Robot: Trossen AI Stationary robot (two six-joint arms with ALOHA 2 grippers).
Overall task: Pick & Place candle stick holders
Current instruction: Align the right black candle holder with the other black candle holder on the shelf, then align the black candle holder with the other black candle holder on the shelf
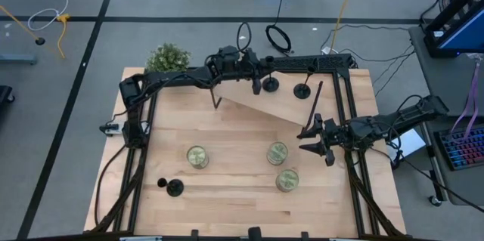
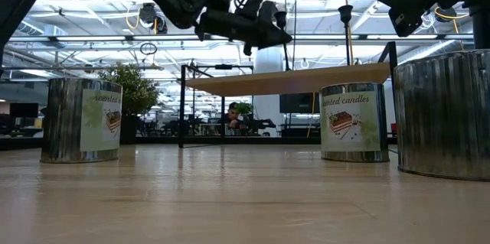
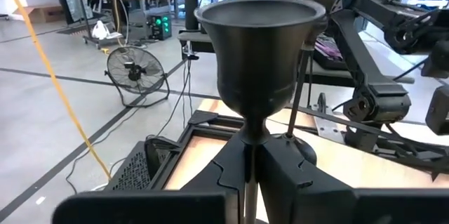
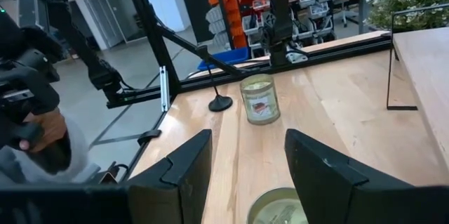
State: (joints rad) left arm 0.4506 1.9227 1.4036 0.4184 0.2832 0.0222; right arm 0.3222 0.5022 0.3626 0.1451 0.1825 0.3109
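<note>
High view: left gripper [image 1: 255, 84] clamps a candle stick holder [image 1: 269, 84] by its stem at the raised shelf [image 1: 280, 105].
Gripping the stem keeps it upright; right gripper [image 1: 314, 140] waits open, and another holder [image 1: 175, 188] stands on the table [image 1: 234, 203].

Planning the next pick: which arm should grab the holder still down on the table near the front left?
Probably left: that holder is on its side, though the left claw is shut on a candle stick holder.
</note>
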